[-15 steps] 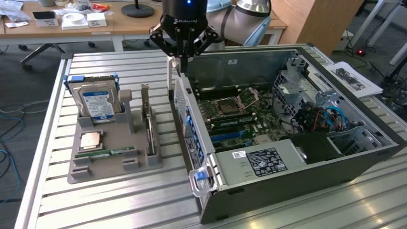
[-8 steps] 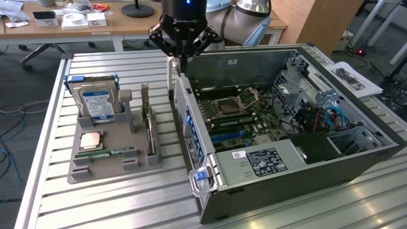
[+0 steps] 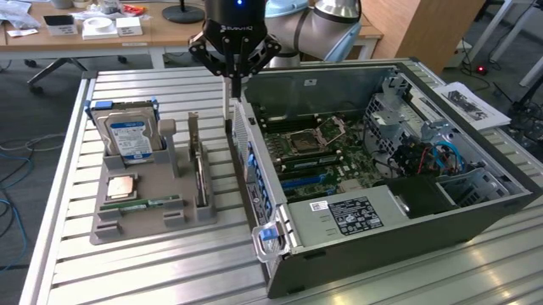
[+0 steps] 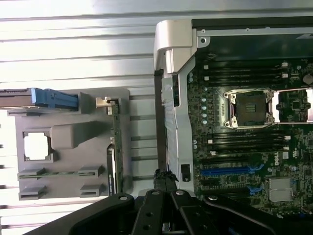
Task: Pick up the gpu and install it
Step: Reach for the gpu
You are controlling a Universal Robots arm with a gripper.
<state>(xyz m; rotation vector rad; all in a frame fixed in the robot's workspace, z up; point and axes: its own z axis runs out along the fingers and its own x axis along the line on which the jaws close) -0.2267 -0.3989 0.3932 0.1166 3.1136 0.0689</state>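
Observation:
The gpu point(image 3: 198, 162) stands on edge in a slot of the grey holder point(image 3: 136, 223), a thin card with a tan face; the wrist view has it edge-on point(image 4: 111, 156). My gripper point(image 3: 228, 95) hangs high over the open computer case's point(image 3: 357, 223) side wall, at the far end of the gpu and to its right in the exterior view. Its black fingers point(image 4: 157, 182) meet with nothing between them. Inside the case lies the motherboard point(image 3: 316, 147) with blue card slots point(image 4: 229, 171).
The holder also carries a silver hard drive point(image 3: 129, 136) with a blue label, a square chip point(image 3: 121, 185) and a green memory stick point(image 3: 141, 204). All rest on a slatted metal table point(image 3: 152, 273). A wooden desk point(image 3: 102, 35) stands behind.

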